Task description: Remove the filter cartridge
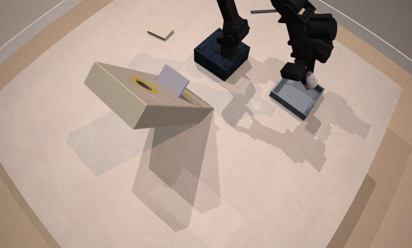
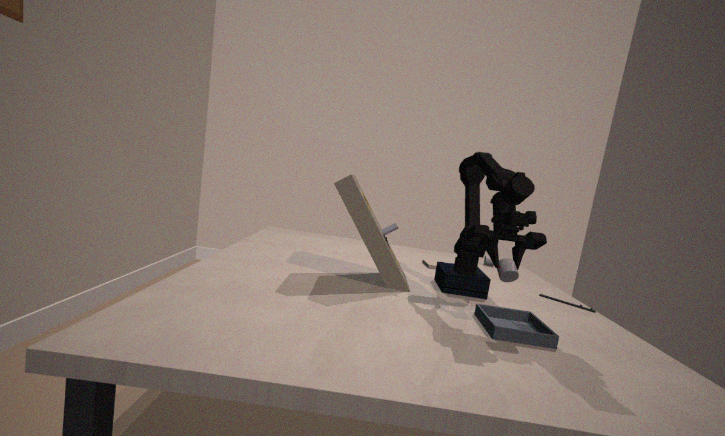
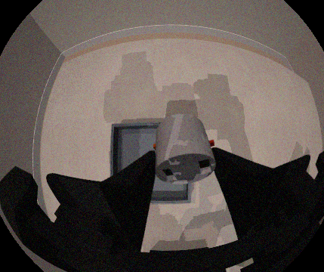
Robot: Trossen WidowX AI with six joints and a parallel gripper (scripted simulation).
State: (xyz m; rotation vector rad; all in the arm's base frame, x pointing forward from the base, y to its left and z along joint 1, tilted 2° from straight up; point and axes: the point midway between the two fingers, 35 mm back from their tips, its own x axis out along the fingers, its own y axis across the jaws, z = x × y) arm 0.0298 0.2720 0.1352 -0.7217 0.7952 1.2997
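Note:
A pale grey round cartridge [image 1: 310, 80] [image 2: 508, 269] [image 3: 185, 140] hangs in the air, slightly tilted. Its face with two dark slots is turned toward the wrist camera. My gripper [image 1: 309, 78] [image 2: 507, 264] [image 3: 183, 154] is shut on its sides, with small red and orange marks beside the fingertips. The grey square tray [image 1: 287, 106] [image 2: 526, 337] [image 3: 115, 151] lies lower on the table; in the wrist view the cartridge covers its right part. No object shows on the visible tray floor. The slanted service panel [image 1: 117, 95] [image 2: 364, 227] has a dark round opening inside a yellow ring [image 1: 134, 79].
A lavender flap [image 1: 172, 80] [image 2: 390, 228] sticks out from the panel. The dark blue arm base [image 1: 207, 52] [image 2: 462, 281] stands between panel and tray. A beige plate [image 1: 161, 31], a thin dark bar [image 1: 262, 11] [image 2: 565, 302] and a small white cylinder [image 2: 487, 261] lie farther off.

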